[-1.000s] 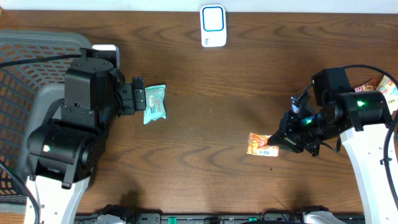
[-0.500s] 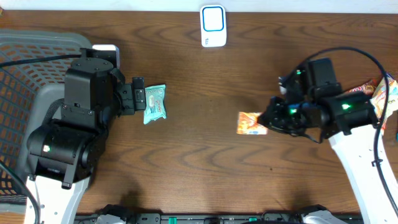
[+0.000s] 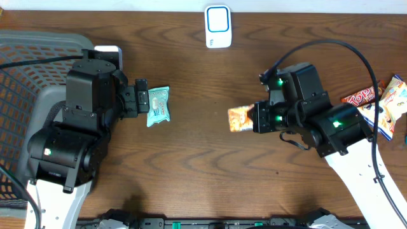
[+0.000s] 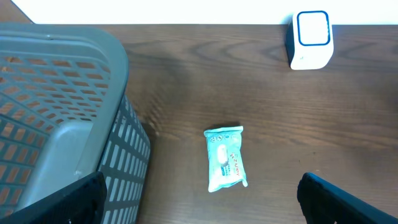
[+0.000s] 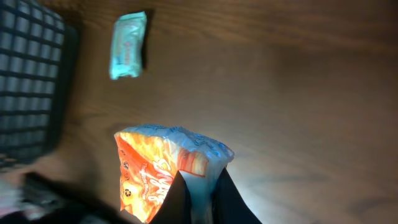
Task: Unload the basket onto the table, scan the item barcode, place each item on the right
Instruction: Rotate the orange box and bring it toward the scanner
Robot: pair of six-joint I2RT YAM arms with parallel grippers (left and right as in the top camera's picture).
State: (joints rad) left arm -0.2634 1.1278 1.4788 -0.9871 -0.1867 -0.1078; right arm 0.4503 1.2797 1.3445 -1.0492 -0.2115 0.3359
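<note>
Overhead: our right gripper [image 3: 254, 118] pinches the orange crinkly foil snack packet [image 3: 239, 119] by its right edge, centre frame. The white-and-blue box scanner [image 3: 217, 27] sits at top centre, well apart. The left gripper [image 3: 141, 98] is spread and empty beside a teal wipes pack [image 3: 158, 105]. For a clean scan we'd grip only that edge, turn the coded face to the scanner window, and present it flat and steady. Left wrist: scanner [image 4: 311, 39] upper right, snack packet not in view. Right wrist: the packet [image 5: 161, 171] juts up-left from the closed fingers [image 5: 177, 199] at bottom centre. We can't make out a barcode.
</note>
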